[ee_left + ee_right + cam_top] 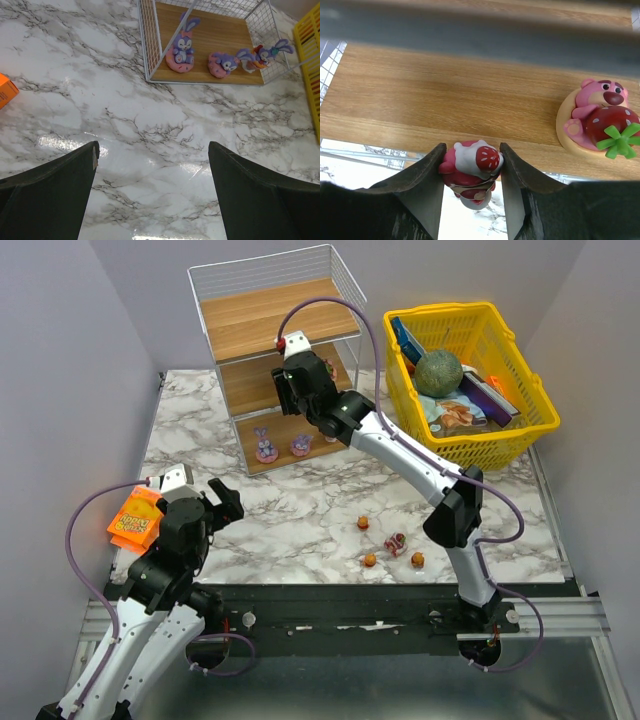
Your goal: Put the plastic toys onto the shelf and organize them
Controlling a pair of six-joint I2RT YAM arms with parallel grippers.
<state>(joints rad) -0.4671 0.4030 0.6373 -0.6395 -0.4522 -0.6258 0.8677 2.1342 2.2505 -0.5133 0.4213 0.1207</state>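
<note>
The shelf (262, 318) stands at the back centre. My right gripper (472, 156) is shut on a red-pink toy with a strawberry (476, 164), held at the front edge of the middle board (445, 95); in the top view the gripper (291, 388) is at that board. A pink bear toy (598, 119) sits on the same board to the right. Three purple bunny toys (182, 47) (225, 63) (263, 53) are on the bottom board. Three orange toys (363, 523) (370, 560) (417, 560) and a red-pink one (395, 542) lie on the table. My left gripper (152, 190) is open and empty above the marble.
A yellow lattice basket (520, 435) with a green ball (438, 370) and packets stands right of the shelf. A flat orange packet (135, 520) lies at the left beside my left arm. Grey walls close in both sides.
</note>
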